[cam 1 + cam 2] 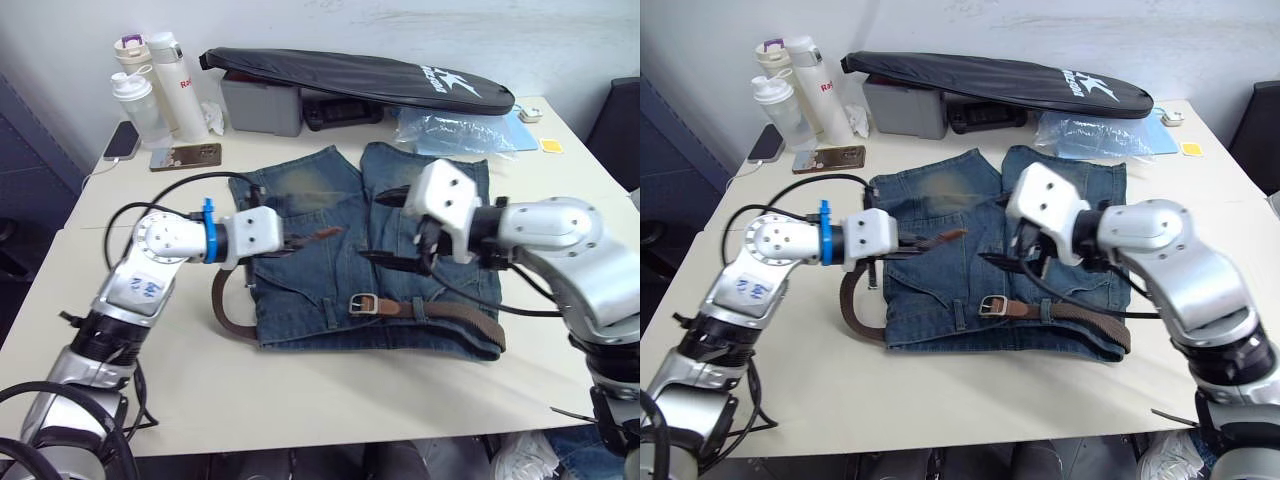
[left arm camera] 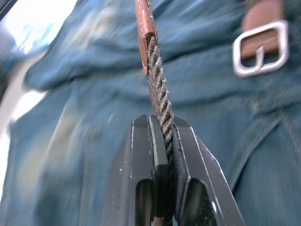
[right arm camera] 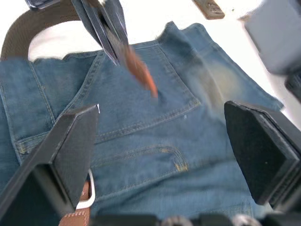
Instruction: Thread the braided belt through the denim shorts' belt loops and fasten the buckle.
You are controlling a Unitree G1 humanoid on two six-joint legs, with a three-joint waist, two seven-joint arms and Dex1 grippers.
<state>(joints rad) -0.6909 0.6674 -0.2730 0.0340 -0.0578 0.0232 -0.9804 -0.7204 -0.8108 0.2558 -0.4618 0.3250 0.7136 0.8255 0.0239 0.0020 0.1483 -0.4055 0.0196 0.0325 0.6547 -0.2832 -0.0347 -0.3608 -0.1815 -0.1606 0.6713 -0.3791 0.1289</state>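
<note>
Mid-fastening: left gripper [image 1: 300,240] clamped on braided belt [image 1: 440,310] near its reddish tip, right gripper [image 3: 164,155] spread wide (holding nothing) above denim shorts [image 1: 300,290]; next, handing tip over to right gripper.

A pale cream tabletop [image 1: 330,390] carries everything. The denim shorts [image 1: 330,285] are laid flat near its middle, waistband toward the near edge, legs pointing to the far side. The braided belt [image 1: 450,312] is run along the waistband, with its buckle [image 1: 362,303] resting on the denim and a loop of strap lying on the bare tabletop just beside the shorts' left edge. At the far left, three bottles [image 1: 150,85] are stood together, with a phone [image 1: 122,140] and a dark flat case [image 1: 186,156] near them. Along the far edge, a grey box [image 1: 262,105] is set under a long black zipped bag [image 1: 360,78], and a clear plastic bag [image 1: 450,130] lies to the right of it.
</note>
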